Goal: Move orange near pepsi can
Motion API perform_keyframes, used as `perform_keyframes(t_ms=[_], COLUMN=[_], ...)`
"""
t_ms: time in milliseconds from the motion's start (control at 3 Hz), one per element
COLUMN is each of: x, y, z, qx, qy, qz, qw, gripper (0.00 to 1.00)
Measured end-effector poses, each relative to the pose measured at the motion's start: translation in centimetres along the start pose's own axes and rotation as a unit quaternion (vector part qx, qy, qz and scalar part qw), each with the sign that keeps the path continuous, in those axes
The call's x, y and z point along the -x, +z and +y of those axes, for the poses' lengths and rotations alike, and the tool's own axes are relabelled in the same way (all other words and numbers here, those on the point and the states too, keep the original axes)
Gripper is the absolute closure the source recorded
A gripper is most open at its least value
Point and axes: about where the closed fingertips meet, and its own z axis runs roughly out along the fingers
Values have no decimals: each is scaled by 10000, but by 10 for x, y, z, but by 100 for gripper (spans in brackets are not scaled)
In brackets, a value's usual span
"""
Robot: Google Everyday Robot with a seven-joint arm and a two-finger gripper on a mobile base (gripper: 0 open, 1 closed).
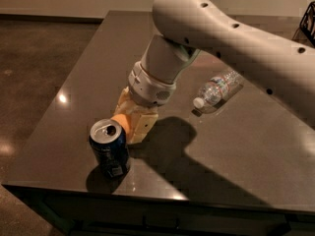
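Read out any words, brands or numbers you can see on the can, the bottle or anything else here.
No text can be read.
pepsi can: white markings low on its side, too blurred to read.
water bottle: no legible label.
tool, letting go of the orange right behind the can: no markings show.

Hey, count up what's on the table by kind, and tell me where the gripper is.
Cans: 1, pepsi can
Fruit: 1, orange
Bottles: 1, clear water bottle, lying down
Total: 3
The gripper is right behind the pepsi can, jaws opening around the orange.
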Motion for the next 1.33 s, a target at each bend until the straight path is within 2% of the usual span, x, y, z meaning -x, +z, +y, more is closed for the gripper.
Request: perform_keyframes(t_ms=[667, 1000, 1333], x=[-6, -5, -5], y=[2, 3, 3], z=[-6, -6, -6], qx=[-32, -28, -28], qy=[92, 84, 84], qz=[-17, -17, -17], qw=[10000, 10000, 10000], gripper=[14, 0, 0])
